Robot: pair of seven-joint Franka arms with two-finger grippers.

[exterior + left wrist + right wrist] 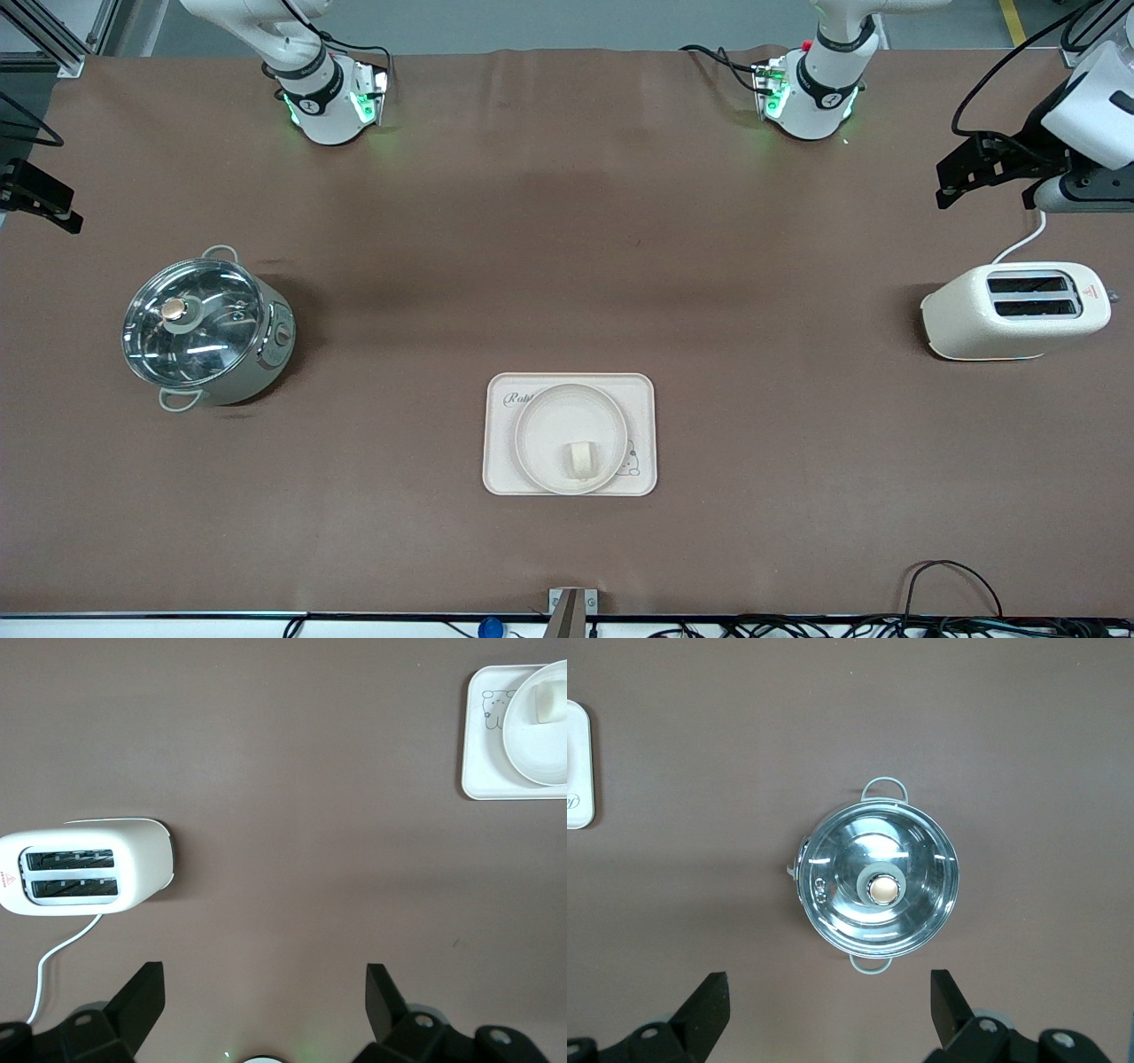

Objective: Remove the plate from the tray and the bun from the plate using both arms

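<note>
The cream tray (498,447) with "Rabbit" script lies at the middle of the table, near the front camera. The round cream-white plate (551,424) sits on it, and the small pale bun (581,459) lies on the plate's nearer part. The left wrist view shows the tray (478,771), the plate (532,757) and the bun (549,700) far off. My left gripper (950,182) is open and empty, in the air above the toaster at the left arm's end of the table; its wrist view shows it (263,992). My right gripper (53,208) is open and empty, in the air at the right arm's end by the pot; its wrist view shows it (828,1001).
A white two-slot toaster (1019,310) with a cord stands at the left arm's end and shows in the left wrist view (89,873). A steel pot with a glass lid (205,328) stands at the right arm's end and shows in the right wrist view (877,886). A tray corner (576,771) shows there too.
</note>
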